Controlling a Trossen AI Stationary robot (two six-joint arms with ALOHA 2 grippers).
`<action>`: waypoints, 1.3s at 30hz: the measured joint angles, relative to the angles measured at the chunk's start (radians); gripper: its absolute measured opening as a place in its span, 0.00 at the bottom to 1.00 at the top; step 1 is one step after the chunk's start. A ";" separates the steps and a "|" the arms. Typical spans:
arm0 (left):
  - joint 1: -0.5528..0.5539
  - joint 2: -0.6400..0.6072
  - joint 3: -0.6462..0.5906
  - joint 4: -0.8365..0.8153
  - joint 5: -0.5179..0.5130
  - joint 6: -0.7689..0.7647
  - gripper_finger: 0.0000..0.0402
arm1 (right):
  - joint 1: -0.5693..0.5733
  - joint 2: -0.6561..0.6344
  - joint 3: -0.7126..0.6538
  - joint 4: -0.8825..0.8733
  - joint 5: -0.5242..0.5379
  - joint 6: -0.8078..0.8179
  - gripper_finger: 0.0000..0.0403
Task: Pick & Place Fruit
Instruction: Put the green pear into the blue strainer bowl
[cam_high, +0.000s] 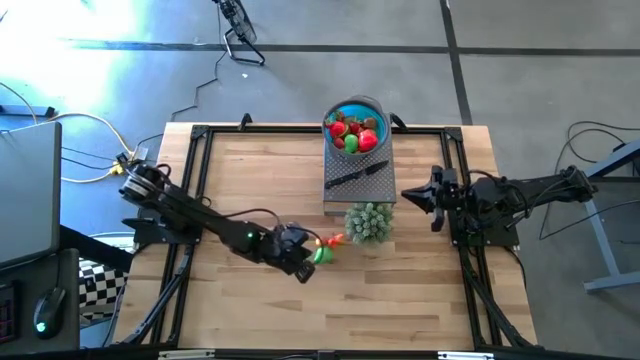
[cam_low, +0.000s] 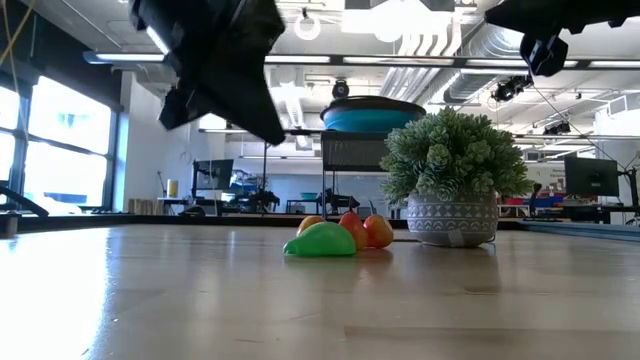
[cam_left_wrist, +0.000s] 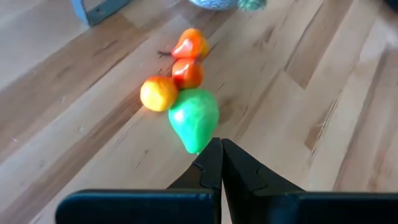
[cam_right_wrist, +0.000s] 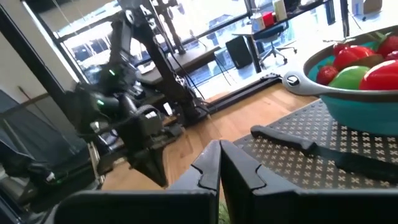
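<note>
A group of several small toy fruits lies on the wooden table near its middle: a green one (cam_left_wrist: 194, 118), a round orange one (cam_left_wrist: 158, 93), a red-orange one (cam_left_wrist: 187, 73) and a pear-shaped one (cam_left_wrist: 191, 43). My left gripper (cam_left_wrist: 216, 146) is shut with nothing in it. It hangs above the table just on the near-left side of the green fruit (cam_high: 322, 254), slanting down toward it. More fruit fills the blue bowl (cam_high: 355, 110) at the far edge. My right gripper (cam_high: 408, 193) waits shut and level at the right, above the table.
A small potted plant (cam_high: 368, 222) stands just to the right of the loose fruits. A grey patterned platform (cam_high: 345, 160) beyond it carries a black-handled knife (cam_high: 355, 177) and the bowl. There is bare wood on the near half of the table.
</note>
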 joint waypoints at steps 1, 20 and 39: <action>0.000 -0.009 -0.033 0.045 -0.001 -0.005 0.00 | 0.000 0.000 0.000 0.007 0.000 0.000 0.01; 0.070 -0.013 -0.103 0.235 0.007 -0.013 0.01 | 0.000 0.000 0.000 0.000 -0.074 0.000 0.01; 0.106 -0.012 -0.102 0.208 0.080 -0.032 0.38 | 0.000 0.000 0.000 -0.025 -0.135 0.003 0.01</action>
